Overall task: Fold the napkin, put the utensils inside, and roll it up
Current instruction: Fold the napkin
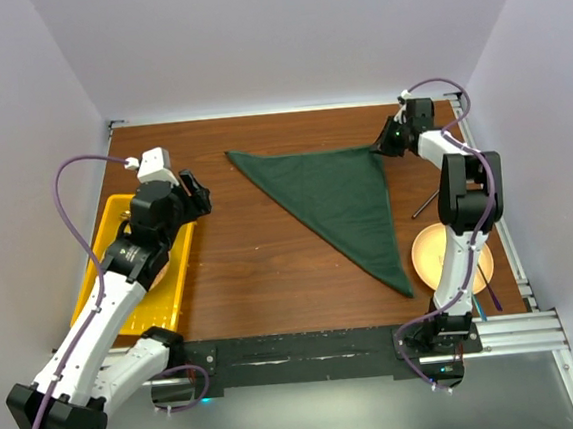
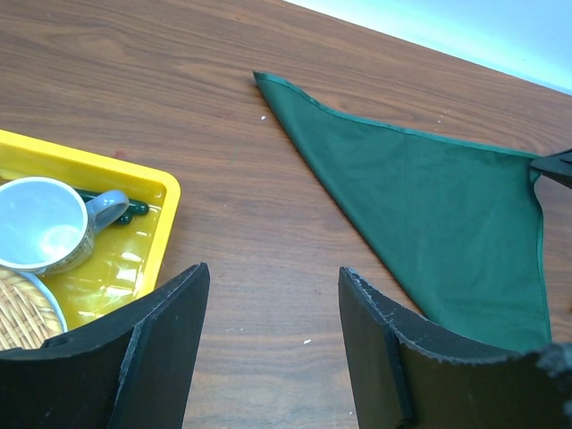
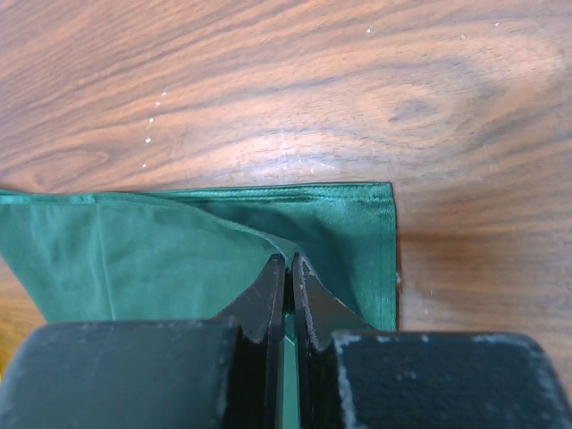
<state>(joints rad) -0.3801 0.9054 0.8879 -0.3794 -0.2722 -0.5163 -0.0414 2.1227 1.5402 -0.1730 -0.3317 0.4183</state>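
Green triangular napkin (image 1: 337, 195), right jaws pinching its corner, left jaws open near yellow tray (image 1: 173, 295), utensil (image 1: 426, 203) beside plate (image 1: 428, 252)

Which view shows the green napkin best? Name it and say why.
Top external: the whole folded triangle of the napkin shows. Left wrist shows most of it; right wrist shows only the part near the corner pinched in the right gripper.

One dark green cloth napkin (image 1: 335, 195), folded to a triangle, is counted. To the left of the napkin, one yellow plastic tray (image 2: 89, 161) is seen, and in it one pale blue ceramic mug (image 2: 40, 223) and one round woven mat (image 2: 22, 313). To the right of the napkin, one round tan plate (image 1: 430, 252) and one thin dark grey stick utensil (image 1: 426, 205) are counted.
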